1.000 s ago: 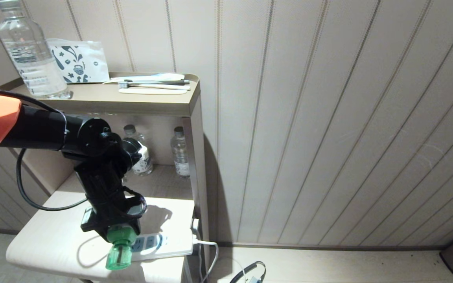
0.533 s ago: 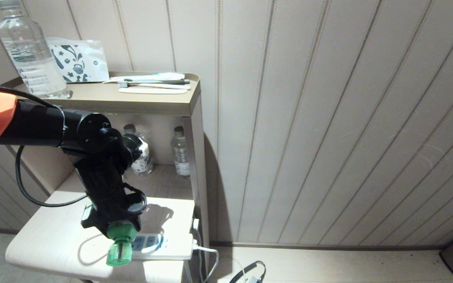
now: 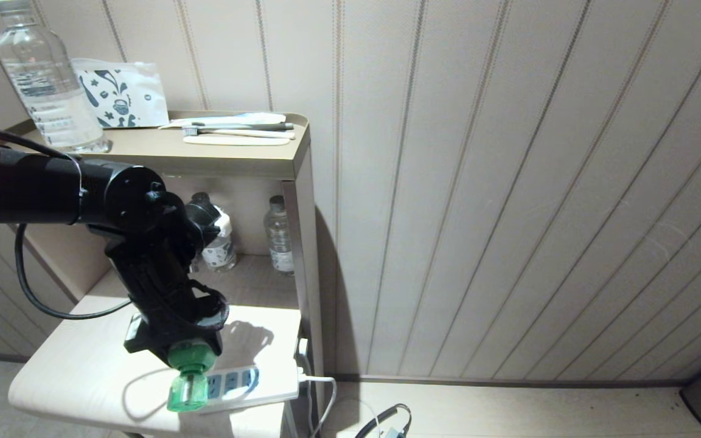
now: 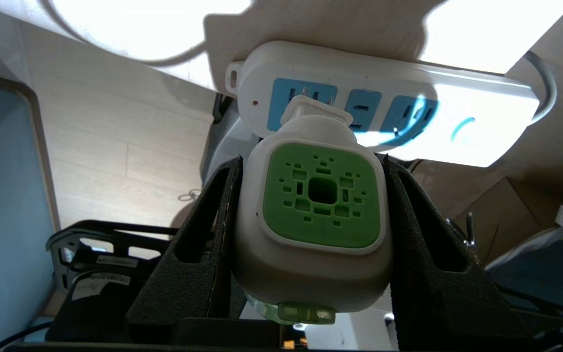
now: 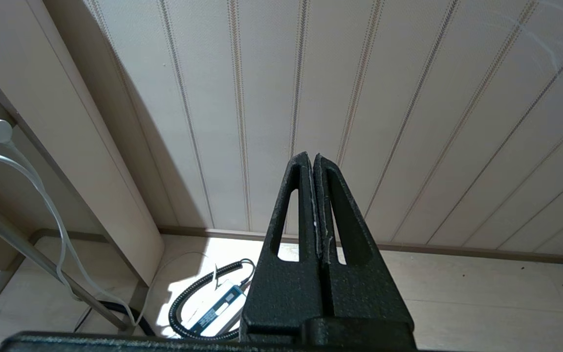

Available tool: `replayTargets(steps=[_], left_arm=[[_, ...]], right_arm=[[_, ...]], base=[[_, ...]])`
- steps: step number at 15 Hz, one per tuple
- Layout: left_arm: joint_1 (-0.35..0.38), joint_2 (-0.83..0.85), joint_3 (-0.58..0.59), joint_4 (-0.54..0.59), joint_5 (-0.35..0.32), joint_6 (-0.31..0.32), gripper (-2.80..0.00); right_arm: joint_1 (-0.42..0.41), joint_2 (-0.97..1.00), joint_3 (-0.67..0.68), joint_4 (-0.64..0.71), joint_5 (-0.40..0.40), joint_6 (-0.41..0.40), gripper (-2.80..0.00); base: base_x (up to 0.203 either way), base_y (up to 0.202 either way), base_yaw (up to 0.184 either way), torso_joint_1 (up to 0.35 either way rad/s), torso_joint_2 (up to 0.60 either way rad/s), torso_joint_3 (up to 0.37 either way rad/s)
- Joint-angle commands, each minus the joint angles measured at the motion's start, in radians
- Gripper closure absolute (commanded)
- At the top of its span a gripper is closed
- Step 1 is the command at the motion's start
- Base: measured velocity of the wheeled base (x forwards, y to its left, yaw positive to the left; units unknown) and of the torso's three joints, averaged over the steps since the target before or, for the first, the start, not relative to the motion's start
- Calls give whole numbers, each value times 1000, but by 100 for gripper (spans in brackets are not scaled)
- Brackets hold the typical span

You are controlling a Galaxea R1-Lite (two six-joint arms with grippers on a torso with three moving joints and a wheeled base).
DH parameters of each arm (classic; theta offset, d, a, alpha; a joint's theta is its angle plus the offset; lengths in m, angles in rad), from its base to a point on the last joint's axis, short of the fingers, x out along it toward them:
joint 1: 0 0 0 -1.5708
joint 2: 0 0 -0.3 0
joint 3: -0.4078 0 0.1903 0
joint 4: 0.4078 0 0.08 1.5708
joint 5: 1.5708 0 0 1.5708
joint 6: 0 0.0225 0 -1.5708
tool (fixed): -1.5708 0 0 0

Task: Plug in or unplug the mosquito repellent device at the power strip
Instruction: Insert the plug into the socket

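Observation:
My left gripper (image 3: 191,356) is shut on the mosquito repellent device (image 3: 186,386), a white head with a green vented face (image 4: 321,195), and points down. Both black fingers (image 4: 213,230) press the head's sides. Its green bottle hangs out toward me. The device is at the near end of the white power strip (image 3: 259,380), which lies on the low table (image 3: 64,377). In the left wrist view the plug prongs stand at the strip's (image 4: 457,112) end blue socket; I cannot tell how deep they sit. My right gripper (image 5: 313,159) is shut and empty, facing the wall, outside the head view.
A shelf unit (image 3: 235,161) stands behind the table with a large water bottle (image 3: 46,79), a printed pouch (image 3: 122,94) and toothbrushes (image 3: 235,132) on top. Two small bottles (image 3: 279,234) stand in its niche. The strip's cord (image 3: 326,395) drops to the floor beside a coiled cable (image 5: 198,293).
The left forearm has drawn back to the left and the wrist has shifted slightly. The device stays in the grip at the strip's near end, and the strip has turned a little.

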Motion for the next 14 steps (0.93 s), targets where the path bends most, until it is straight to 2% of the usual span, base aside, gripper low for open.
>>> replayTargets(steps=[1,6,9,14], left_arm=[[-5,10,0,6,-6,-6,0],[-3,24,17,2,-62,-27,0],[-3,24,13,-3,-67,-79,0],[-2,17,44,-7,-72,-86,0]], right_arm=[[0,0,0,0,0,0,0],[0,0,0,0,0,0,0],[0,1,0,0,0,0,0],[0,1,0,0,0,0,0]], base=[[0,0,0,0,0,0],[0,0,0,0,0,0],[0,0,0,0,0,0],[0,0,0,0,0,0]])
